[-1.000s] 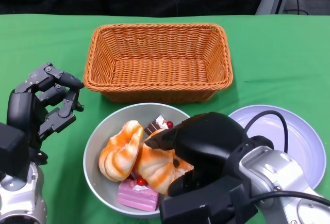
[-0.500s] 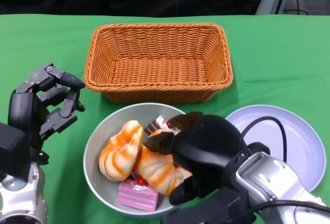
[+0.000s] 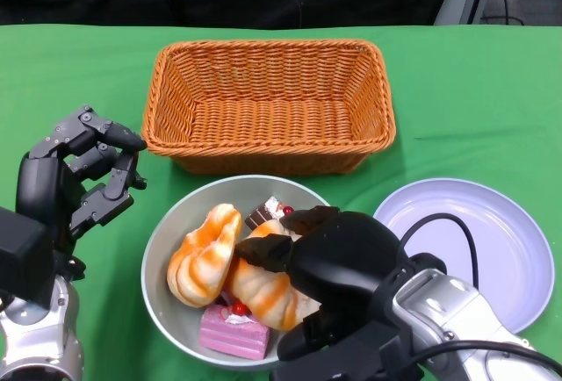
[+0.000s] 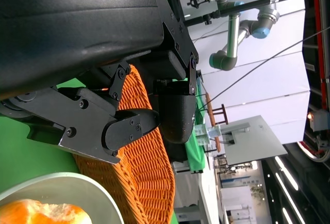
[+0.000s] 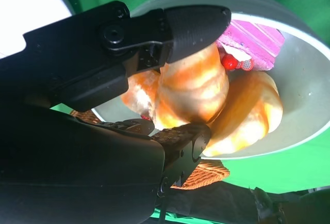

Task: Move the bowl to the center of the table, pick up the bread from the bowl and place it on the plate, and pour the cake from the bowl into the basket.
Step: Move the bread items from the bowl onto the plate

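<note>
Inside bowl (image 3: 167,232) rim, right hand (image 3: 329,262) around bread (image 3: 268,289), plate (image 3: 492,240) alongside

Woven wicker basket (image 3: 270,104), smooth matt grey bowl (image 3: 167,240), glossy bread (image 3: 263,286), green cloth table (image 3: 465,100).

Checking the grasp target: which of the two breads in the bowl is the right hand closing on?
The bread nearer the plate; the right hand has fingers on both its sides. The other bread lies untouched.
</note>
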You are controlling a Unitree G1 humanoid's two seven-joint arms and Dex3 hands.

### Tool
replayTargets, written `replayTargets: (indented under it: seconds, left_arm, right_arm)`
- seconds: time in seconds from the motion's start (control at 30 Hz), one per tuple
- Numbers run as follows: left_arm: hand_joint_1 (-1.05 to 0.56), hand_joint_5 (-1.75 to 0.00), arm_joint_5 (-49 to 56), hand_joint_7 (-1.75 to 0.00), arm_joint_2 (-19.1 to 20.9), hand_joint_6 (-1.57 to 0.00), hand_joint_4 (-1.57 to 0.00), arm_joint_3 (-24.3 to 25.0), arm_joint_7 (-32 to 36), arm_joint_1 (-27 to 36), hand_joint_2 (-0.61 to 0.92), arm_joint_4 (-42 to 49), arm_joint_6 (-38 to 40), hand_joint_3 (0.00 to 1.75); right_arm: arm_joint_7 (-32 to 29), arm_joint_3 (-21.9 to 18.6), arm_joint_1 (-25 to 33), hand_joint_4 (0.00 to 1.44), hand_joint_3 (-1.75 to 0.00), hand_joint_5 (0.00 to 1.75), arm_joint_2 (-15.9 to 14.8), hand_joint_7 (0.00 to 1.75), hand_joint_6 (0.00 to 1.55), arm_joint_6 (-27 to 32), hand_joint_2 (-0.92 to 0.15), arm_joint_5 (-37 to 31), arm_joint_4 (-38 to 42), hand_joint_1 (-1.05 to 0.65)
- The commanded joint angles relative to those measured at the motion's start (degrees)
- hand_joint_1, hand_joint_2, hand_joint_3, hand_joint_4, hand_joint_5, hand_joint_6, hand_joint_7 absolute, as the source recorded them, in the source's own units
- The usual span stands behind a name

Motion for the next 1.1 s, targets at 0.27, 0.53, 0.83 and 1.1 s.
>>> replayTargets:
  seconds: [0.27,0.53,0.83,1.1]
  left_arm:
    - [-0.14,-1.73,1.1,-1.34,0.5,-0.74,-0.76,-0.2,1.6,0.6,0.76,-1.0,-1.5,0.78]
    - [-0.13,-1.73,1.0,-1.34,0.3,-0.74,-0.76,-0.3,1.9,0.9,0.74,-1.7,-1.1,0.8]
    - [-0.13,-1.74,2.1,-1.36,0.6,-0.73,-0.76,-0.4,2.7,1.0,0.73,-1.7,-1.8,0.82]
    - [-0.14,-1.73,1.8,-1.37,0.5,-0.73,-0.76,-0.4,2.4,1.0,0.72,-1.7,-2.0,0.84]
  right_arm:
    - [-8.2,2.6,-1.5,0.24,-0.23,0.01,-0.3,0.01,0.36,-1.6,-0.92,-4.0,6.1,-1.02]
    - [-12.5,3.7,-2.1,0.3,-0.11,0.03,-0.6,0.02,0.42,-2.5,-0.92,-6.4,8.2,-0.89]
    - [-11.6,3.9,-2.3,0.61,-0.01,0.1,0.7,0.03,0.59,-2.0,-0.92,-5.4,9.6,-0.41]
    - [-9.4,3.7,-3.9,0.78,-0.01,0.13,1.3,0.01,0.67,-3.6,-0.91,-0.5,13.1,-0.31]
